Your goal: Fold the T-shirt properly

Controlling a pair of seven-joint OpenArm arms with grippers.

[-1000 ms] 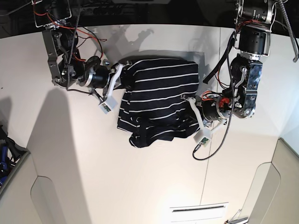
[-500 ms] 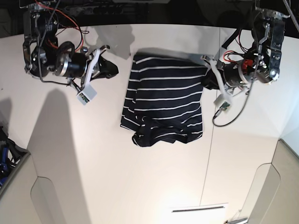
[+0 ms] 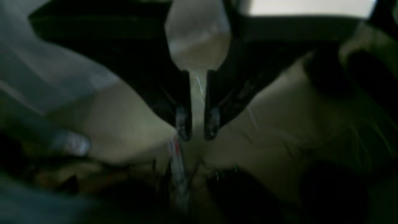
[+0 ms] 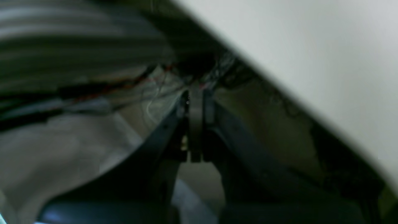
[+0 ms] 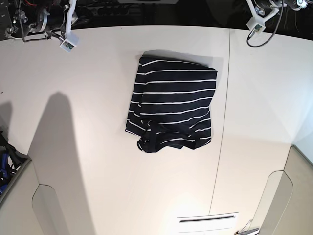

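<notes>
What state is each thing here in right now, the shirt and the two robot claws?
T-shirt: folded into a compact bundle, lying flat on the table, nothing touching it.
Left gripper: empty, jaws a narrow gap apart.
Right gripper: shut, holding nothing.

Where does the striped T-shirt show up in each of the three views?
Base: T-shirt lies folded at the table's centre, clear of both arms.
Left wrist: not in it; dark and blurred past the left gripper.
Right wrist: not in it; blurred stripes at upper left are something off the table, beyond the shut right gripper.
Shared landmark: the white table, pale surface at right.
</notes>
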